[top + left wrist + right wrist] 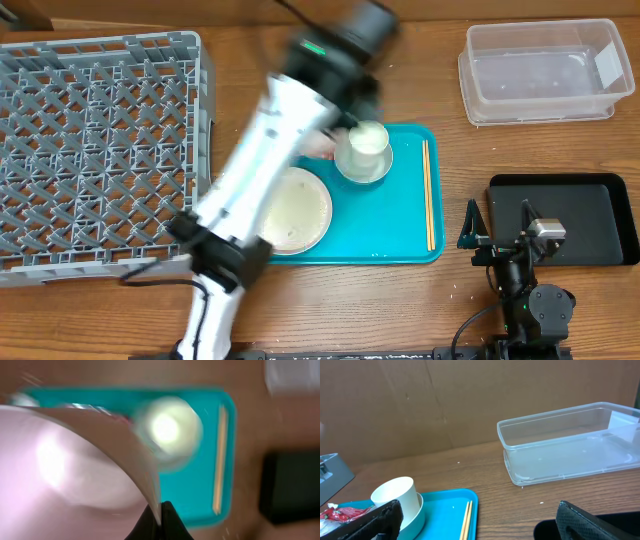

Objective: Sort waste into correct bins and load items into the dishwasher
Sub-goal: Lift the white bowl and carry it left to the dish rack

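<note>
My left gripper (161, 514) is shut on the thin rim of a white bowl (60, 465), which fills the left of the blurred left wrist view. From overhead, the blurred left arm (270, 150) stretches over the teal tray (400, 225) and hides that bowl. A small white cup (367, 138) stands inside a second bowl (362, 172) on the tray. Beside it lies the flat plate (297, 210). A red wrapper (335, 512) shows at the tray's left. My right gripper (498, 226) stands open and holds nothing, beside the black tray (575, 215). The grey dishwasher rack (95, 150) sits at the left.
The clear tub (540, 70) stands at the back right, with nothing inside that I can see. A pair of wooden chopsticks (428, 195) lies along the teal tray's right side. A few white crumbs dot the wooden table near the right arm's base.
</note>
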`<state>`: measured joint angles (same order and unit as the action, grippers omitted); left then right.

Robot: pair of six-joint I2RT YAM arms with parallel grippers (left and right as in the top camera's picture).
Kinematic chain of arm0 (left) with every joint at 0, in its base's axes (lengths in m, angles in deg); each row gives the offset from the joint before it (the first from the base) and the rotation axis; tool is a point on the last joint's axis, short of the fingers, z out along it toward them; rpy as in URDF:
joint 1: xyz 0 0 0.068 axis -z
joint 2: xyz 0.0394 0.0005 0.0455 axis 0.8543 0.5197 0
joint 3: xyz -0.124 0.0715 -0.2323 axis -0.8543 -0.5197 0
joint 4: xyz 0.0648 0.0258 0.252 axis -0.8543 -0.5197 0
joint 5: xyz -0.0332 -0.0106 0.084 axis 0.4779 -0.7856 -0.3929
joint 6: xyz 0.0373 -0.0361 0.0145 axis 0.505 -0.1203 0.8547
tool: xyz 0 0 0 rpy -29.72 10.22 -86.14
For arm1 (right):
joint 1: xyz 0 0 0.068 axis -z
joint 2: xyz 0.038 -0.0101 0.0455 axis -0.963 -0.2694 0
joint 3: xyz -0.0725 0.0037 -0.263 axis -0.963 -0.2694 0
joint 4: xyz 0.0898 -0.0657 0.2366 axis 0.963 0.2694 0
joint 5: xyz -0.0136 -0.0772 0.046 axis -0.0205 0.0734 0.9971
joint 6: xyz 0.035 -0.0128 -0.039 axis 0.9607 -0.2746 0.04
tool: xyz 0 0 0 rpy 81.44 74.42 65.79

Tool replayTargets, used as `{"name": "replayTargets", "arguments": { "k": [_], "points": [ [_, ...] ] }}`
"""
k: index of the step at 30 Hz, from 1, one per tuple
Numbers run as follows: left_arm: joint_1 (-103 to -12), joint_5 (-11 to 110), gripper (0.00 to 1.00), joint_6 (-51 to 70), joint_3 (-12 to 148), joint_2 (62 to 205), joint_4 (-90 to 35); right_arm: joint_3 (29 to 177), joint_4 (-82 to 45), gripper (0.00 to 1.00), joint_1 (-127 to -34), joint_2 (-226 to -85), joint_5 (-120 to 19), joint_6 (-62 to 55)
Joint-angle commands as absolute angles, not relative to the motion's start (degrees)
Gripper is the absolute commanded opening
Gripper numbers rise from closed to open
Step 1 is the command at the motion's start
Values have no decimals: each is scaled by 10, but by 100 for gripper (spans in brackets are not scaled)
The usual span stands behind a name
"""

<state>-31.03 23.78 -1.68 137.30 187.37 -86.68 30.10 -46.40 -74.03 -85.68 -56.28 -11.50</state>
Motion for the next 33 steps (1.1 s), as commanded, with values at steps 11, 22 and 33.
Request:
{"name": "replayTargets", "arguments": {
  "k": [11, 22, 33],
  "points": [
    [-782, 853, 4, 430, 1380, 1901, -822, 295, -468, 100, -740, -852, -570, -117],
    [-979, 1032, 4, 549, 1379, 2041, -901, 295, -468, 100, -740, -852, -570, -117],
    [-1045, 1085, 5, 541, 1378, 2123, -901, 295, -468, 100, -740, -852, -570, -117]
  ]
}}
